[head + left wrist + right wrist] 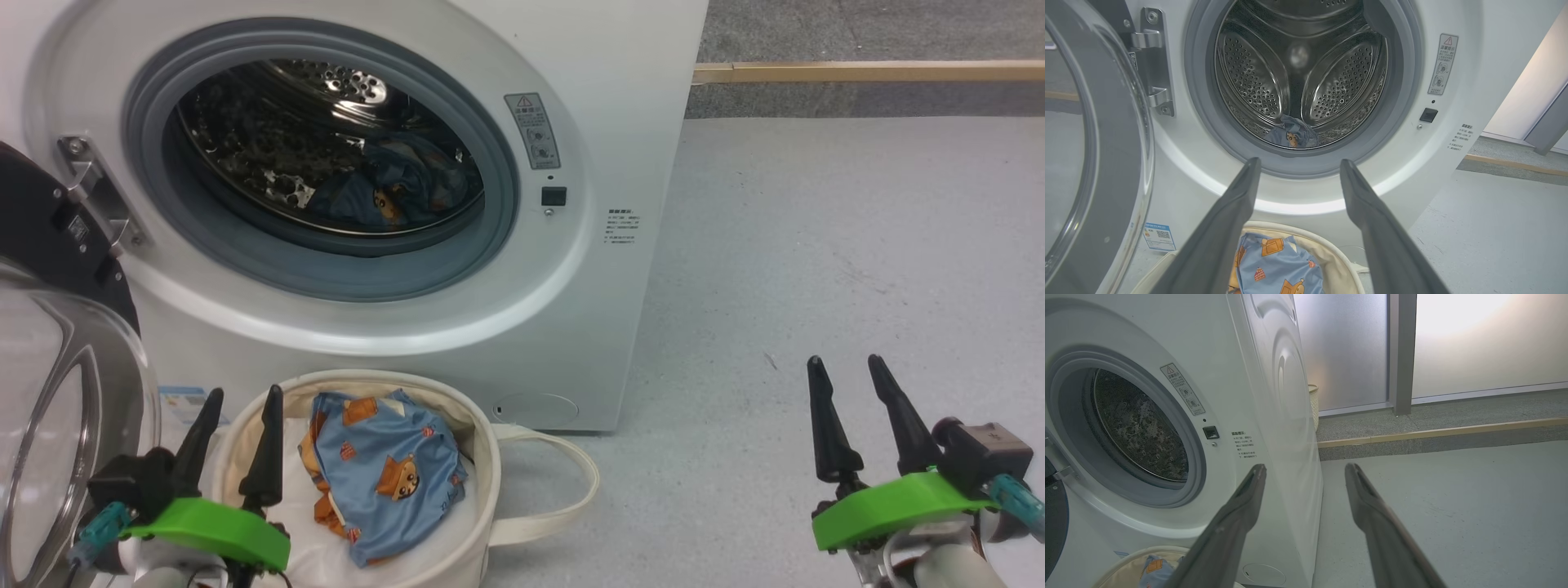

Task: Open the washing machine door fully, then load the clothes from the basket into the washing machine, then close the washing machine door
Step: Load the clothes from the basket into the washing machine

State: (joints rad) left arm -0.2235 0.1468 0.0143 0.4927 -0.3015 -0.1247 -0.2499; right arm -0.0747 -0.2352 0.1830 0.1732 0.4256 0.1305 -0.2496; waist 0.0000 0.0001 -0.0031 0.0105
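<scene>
Head view, washing machine [620, 122]: door [49, 392] swung wide at the left, drum [245, 139] exposed.
Head view, clothes: one blue bear-print garment [384, 469] lies in the basket [486, 490] just before the machine; a second garment [392, 192] lies in the drum.
Head view, my left gripper [245, 390]: spread wide, empty, at the basket's left rim.
Head view, my right gripper [843, 359]: spread wide, empty, over the grey floor [816, 245], well apart from the basket.
Left wrist view: nothing between my fingers [1224, 228]; basket garment below, drum ahead.
Right wrist view: nothing between my fingers; machine's front corner at the left.
</scene>
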